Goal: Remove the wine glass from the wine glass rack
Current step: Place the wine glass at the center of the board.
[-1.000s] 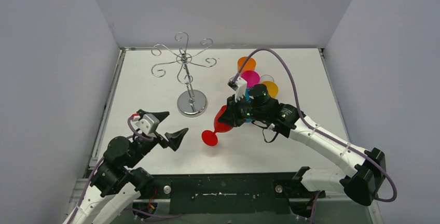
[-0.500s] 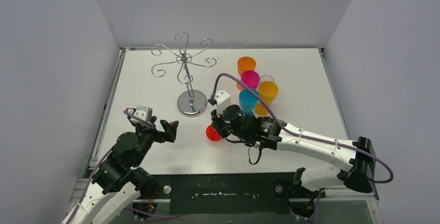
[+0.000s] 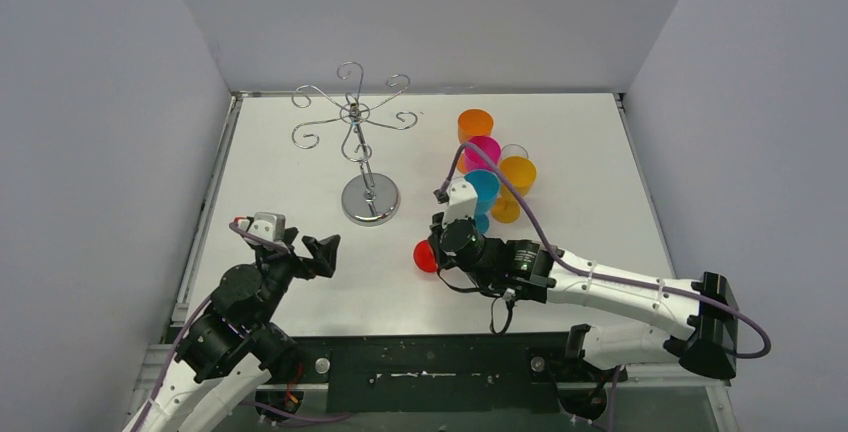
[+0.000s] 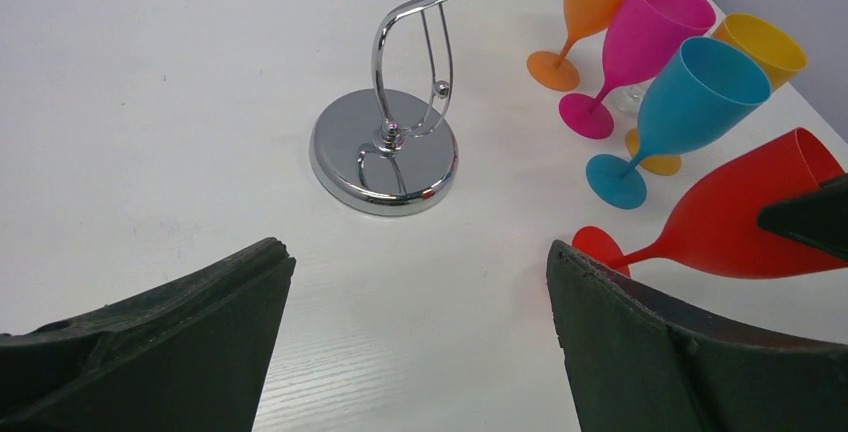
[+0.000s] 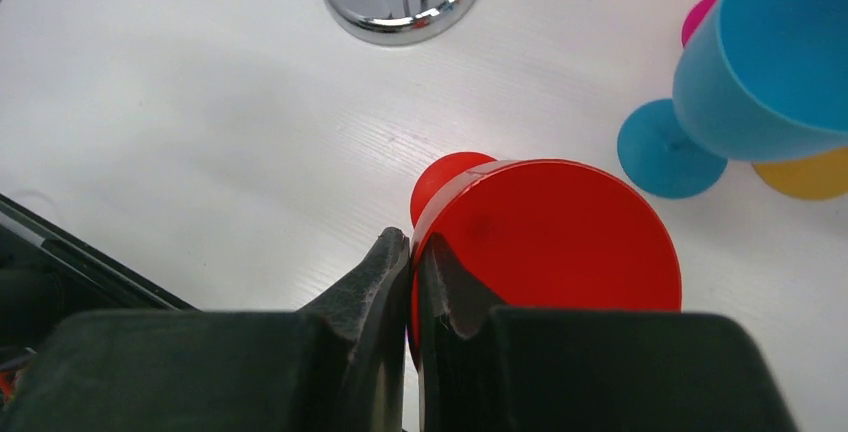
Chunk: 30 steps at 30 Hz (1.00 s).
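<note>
Pinching the wine glass point(image 5: 560, 242) by its rim is the right gripper point(image 5: 412, 244).

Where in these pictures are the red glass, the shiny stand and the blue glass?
red wine glass point(image 4: 742, 220), left wrist view, side of its bowl.
wine glass rack point(image 4: 345, 157), left wrist view, its round base.
blue wine glass point(image 4: 685, 117), left wrist view, outside of its bowl.
</note>
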Motion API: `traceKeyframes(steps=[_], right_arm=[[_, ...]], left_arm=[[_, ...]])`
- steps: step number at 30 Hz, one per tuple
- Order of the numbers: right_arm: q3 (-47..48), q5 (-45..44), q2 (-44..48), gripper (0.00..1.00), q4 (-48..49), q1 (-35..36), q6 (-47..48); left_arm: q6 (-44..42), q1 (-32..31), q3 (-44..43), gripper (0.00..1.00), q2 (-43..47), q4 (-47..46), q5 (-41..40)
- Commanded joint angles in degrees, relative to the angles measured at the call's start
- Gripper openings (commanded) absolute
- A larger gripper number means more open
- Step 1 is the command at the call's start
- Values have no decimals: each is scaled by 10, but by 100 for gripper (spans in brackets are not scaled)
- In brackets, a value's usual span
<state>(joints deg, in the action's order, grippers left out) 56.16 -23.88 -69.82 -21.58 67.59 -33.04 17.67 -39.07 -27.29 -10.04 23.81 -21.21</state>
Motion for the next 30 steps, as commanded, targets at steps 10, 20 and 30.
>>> traceKeyframes(steps=[10,20,30], right_arm=[[-37,-154,139,0,-222,3,-165],[-46,-128,138,0,-234,-131,-113],[-43,57,70,0,-135,-285,-19]], left_arm=[[11,-3,-3,97,-55,-21,1],[12,-4,-1,97,-63,-23,2],[15,-3,0,97,-66,-22,1]])
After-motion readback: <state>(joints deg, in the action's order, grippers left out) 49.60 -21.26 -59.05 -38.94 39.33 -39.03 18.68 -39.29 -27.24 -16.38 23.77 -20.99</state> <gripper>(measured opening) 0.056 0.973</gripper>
